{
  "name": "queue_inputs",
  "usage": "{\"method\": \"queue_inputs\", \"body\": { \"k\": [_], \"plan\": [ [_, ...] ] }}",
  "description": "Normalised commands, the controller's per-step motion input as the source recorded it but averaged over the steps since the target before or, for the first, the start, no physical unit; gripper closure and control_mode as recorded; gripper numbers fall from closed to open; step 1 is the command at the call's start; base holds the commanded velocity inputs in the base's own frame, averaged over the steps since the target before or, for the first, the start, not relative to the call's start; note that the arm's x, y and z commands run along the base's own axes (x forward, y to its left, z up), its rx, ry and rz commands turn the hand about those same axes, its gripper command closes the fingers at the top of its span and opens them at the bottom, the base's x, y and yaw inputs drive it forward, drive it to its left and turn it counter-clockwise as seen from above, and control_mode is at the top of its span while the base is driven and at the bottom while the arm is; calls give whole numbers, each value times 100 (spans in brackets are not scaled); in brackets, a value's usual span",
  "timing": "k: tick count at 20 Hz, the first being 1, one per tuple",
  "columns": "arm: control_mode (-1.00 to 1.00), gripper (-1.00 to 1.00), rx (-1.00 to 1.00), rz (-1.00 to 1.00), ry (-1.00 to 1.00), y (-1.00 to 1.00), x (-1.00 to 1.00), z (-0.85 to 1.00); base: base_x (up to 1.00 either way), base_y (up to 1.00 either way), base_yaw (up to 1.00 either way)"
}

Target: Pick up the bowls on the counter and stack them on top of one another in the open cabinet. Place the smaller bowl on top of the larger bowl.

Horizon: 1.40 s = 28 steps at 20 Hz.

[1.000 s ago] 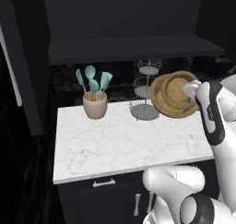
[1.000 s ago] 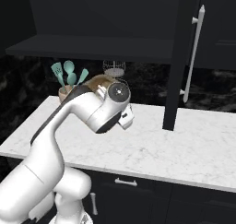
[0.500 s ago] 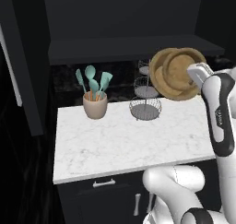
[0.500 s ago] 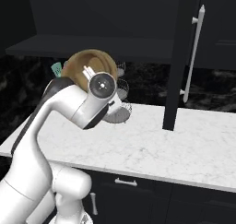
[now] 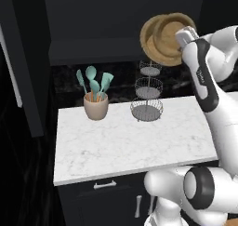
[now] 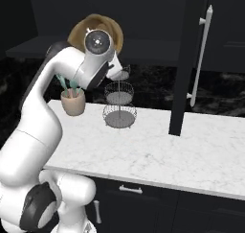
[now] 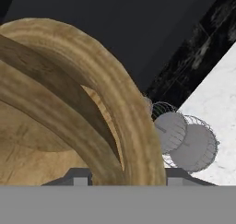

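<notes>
A: So where are the wooden bowls (image 5: 168, 39)?

B: Up high, near the top right of the left base picture. They are tipped on their sides and sit one inside the other, in front of the dark open cabinet (image 5: 93, 53).

A: Which bowl is which?

B: In the hand picture the larger bowl (image 7: 124, 121) is the outer ring, and the smaller bowl (image 7: 27, 140) is tucked inside it.

A: Is the tool (image 5: 182, 38) holding them?

B: It sits right at the rim of the bowls, on their right side. The bowls are off the tabletop and nothing else is under them. In the hand picture the bowl rim runs down between the two dark tips at the bottom, so the tool is clamped on the bowls.

A: What do you see from the other side?

B: In the right base picture the bowls (image 6: 106, 25) peek out behind the round arm joint, at the upper left.

A: What is on the tabletop (image 5: 130, 146)?

B: A beige utensil cup (image 5: 95, 106) with teal spoons stands at the back left. A three-tier wire basket stand (image 5: 147, 96) stands to its right, well below the bowls.

A: And the cabinet door?

B: The dark cabinet door (image 6: 189, 59) stands open at the right of the right base picture, with a long silver handle (image 6: 201, 54).
</notes>
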Motion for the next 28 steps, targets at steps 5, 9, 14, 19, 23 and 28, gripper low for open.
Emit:
{"method": "queue_inputs", "body": {
  "k": [5,9,14,19,23,28],
  "plan": [
    [-100,100,0,-18,0,27,100,58,0,0,0],
    [-100,100,-2,-15,0,30,100,-20,0,0,0],
    [-100,100,-2,-15,0,21,100,-35,0,0,0],
    [-100,-100,0,-10,-10,9,97,-29,0,0,0],
    [-100,-100,0,-3,-19,0,60,-25,0,0,0],
    [-100,-100,1,0,-16,-3,-50,-3,0,0,0]
  ]
}}
